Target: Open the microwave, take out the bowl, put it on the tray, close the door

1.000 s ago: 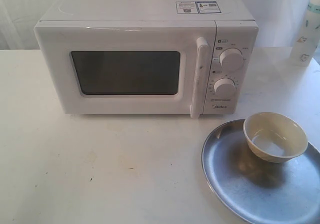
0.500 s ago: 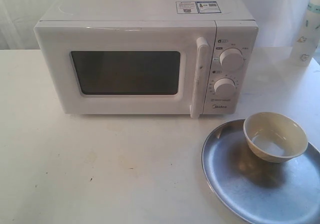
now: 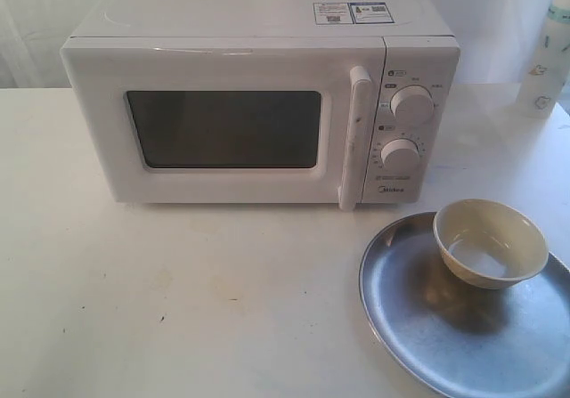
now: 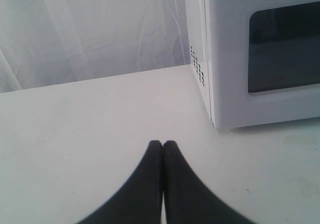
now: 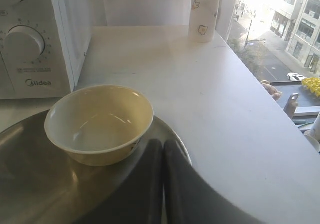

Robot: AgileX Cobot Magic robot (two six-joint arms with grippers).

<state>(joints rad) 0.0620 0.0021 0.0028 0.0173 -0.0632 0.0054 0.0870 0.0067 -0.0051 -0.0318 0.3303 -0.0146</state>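
Observation:
The white microwave (image 3: 258,104) stands at the back of the table, its door (image 3: 223,126) flush with the front and the bar handle (image 3: 354,138) upright. The cream bowl (image 3: 490,242) sits upright on the silver tray (image 3: 427,327) at the front right. No arm shows in the exterior view. My left gripper (image 4: 163,145) is shut and empty over bare table, apart from the microwave (image 4: 260,53). My right gripper (image 5: 163,144) is shut and empty, its tips over the tray (image 5: 30,179) rim right beside the bowl (image 5: 100,121); the microwave (image 5: 35,38) lies behind.
A tall white patterned column stands at the back right corner, also in the right wrist view. The table edge (image 5: 270,108) runs well away from the tray's right side. White curtain hangs behind the table (image 3: 178,300).

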